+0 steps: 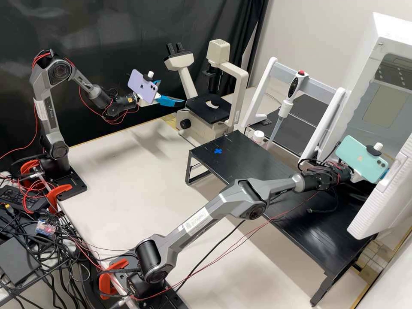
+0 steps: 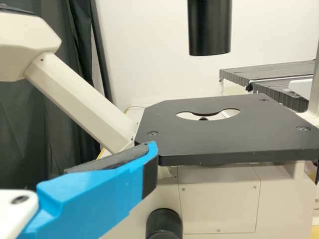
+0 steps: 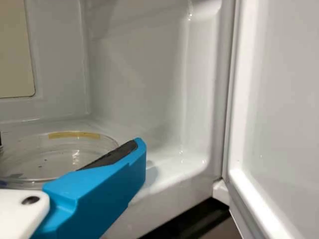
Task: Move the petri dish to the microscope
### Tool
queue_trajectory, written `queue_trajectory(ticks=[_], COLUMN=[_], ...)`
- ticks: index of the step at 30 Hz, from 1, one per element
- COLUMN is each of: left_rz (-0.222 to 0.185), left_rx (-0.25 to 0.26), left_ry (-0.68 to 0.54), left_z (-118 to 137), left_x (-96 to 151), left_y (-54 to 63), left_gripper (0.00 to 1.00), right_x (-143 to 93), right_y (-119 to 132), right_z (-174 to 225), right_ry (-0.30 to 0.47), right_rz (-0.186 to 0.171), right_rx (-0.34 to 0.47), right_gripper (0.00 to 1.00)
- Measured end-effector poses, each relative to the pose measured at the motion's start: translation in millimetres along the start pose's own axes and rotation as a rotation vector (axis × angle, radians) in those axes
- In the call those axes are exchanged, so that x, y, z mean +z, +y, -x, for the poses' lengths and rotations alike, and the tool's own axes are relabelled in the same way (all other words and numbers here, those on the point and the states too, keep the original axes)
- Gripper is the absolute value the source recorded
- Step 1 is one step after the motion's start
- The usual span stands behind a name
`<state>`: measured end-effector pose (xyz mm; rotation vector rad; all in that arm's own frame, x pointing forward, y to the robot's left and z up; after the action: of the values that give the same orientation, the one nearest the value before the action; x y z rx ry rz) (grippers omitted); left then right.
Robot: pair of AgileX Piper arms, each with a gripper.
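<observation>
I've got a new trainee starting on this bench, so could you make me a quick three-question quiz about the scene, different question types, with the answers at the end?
1. Fill in the blank: the cross on the low black table is coloured ____.
2. True or false: the left gripper is open near the microscope stage.
3. Where is the petri dish?
A) On the microscope stage
B) Inside the white cabinet
C) On the low black table

Key: 1 blue; 2 true; 3 B
</observation>
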<state>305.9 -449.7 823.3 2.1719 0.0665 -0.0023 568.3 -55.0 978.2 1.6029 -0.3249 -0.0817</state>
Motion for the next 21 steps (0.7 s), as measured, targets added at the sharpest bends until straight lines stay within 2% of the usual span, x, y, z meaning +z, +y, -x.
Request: queue_trajectory(ticks=[3, 4, 5, 6, 7, 8, 11, 16, 21], left_rz=[0.0, 0.0, 0.0, 0.0, 0.0, 0.0, 0.0, 0.0, 0.0], left_rx=[0.0, 0.0, 0.0, 0.0, 0.0, 0.0, 0.0, 0.0, 0.0], left_ry=[0.0, 0.0, 0.0, 0.0, 0.0, 0.0, 0.0, 0.0, 0.0], left_z=[0, 0, 0, 0, 0, 0, 0, 0, 0], left_x=[0, 0, 0, 0, 0, 0, 0, 0, 0], left_y=[0.0, 0.0, 0.0, 0.0, 0.0, 0.0, 0.0, 0.0, 0.0], left_gripper=[1.0, 1.0, 1.0, 1.0, 1.0, 1.0, 1.0, 1.0, 1.0], right_x=[-1, 2, 2, 3, 4, 3, 5, 5, 8], right_y=[5, 6, 7, 9, 11, 15, 18, 27, 33], right_z=[7, 10, 13, 18, 21, 27, 38, 64, 95], right_ry=[-0.011, -0.019, -0.021, -0.02, -0.019, -0.012, -0.004, -0.001, -0.014], right_rz=[0.011, 0.027, 0.024, 0.039, 0.031, 0.039, 0.035, 0.014, -0.034], right_rx=[-0.017, -0.03, -0.041, -0.06, -0.07, -0.084, -0.12, -0.165, -0.208], right_gripper=[0.0, 0.0, 0.0, 0.0, 0.0, 0.0, 0.0, 0.0, 0.0])
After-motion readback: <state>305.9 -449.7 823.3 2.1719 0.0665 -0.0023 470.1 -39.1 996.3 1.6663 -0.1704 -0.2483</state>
